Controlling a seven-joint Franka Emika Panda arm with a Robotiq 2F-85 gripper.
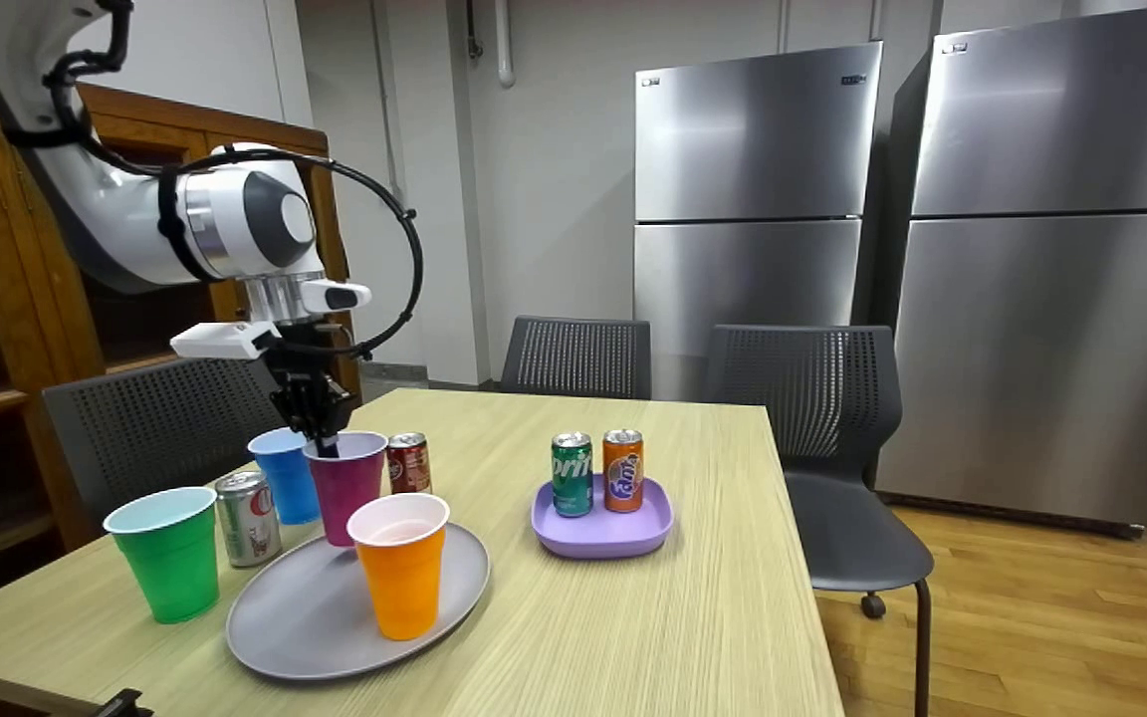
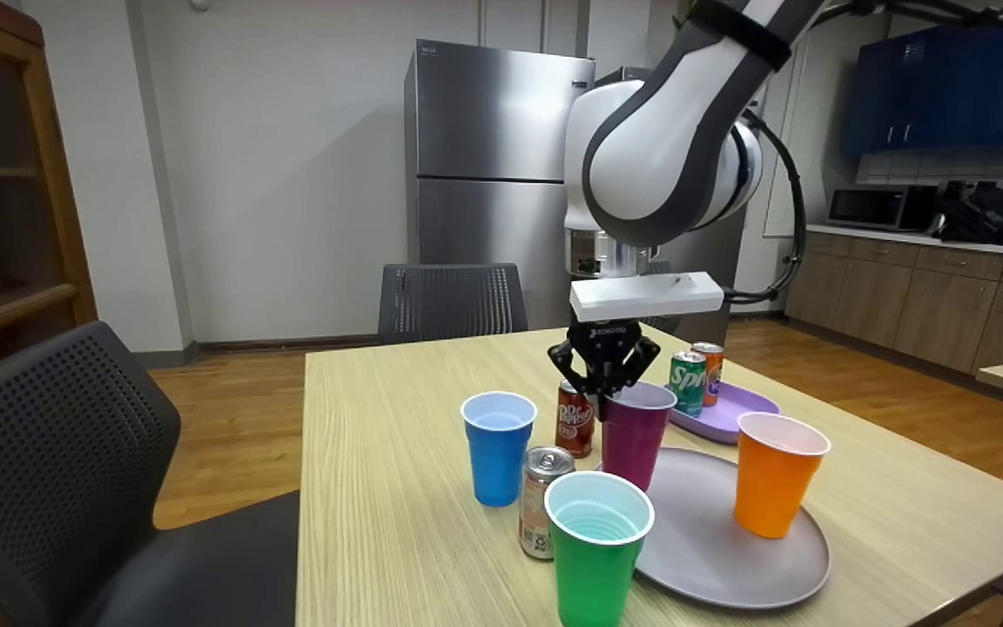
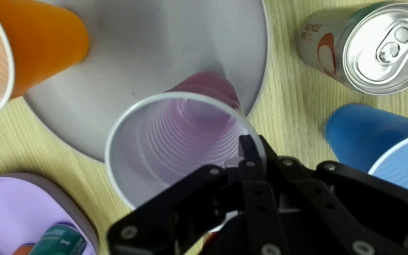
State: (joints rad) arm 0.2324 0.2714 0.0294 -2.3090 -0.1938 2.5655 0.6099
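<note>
Found the pincer (image 3: 257,147) closed on the rim of the purple cup (image 1: 349,493), with one finger inside the wall and one outside, presumably because of a mouth too wide to span but a wall thin enough to pinch. Saw the purple cup about upright, directly below the pincer, over the margin of the gray plate (image 1: 285,617); could not tell whether resting there or just clear of it. Noted the orange cup (image 1: 402,578) on that plate, the blue cup (image 2: 497,457) and dark red can (image 2: 574,422) near the pincer, and the silver can (image 2: 538,518) and green cup (image 2: 595,562) farther from it. Saw, well apart from the pincer, the green can (image 1: 572,473) and orange can (image 1: 623,468) on the lilac tray (image 1: 603,544), likely kept from sliding by its raised lip. Observed flared, glossy plastic cups with pale, ridged insides; a smooth, round, matte plate; shiny metal cylinders; a pale, wood-grained surface (image 1: 693,637).
</note>
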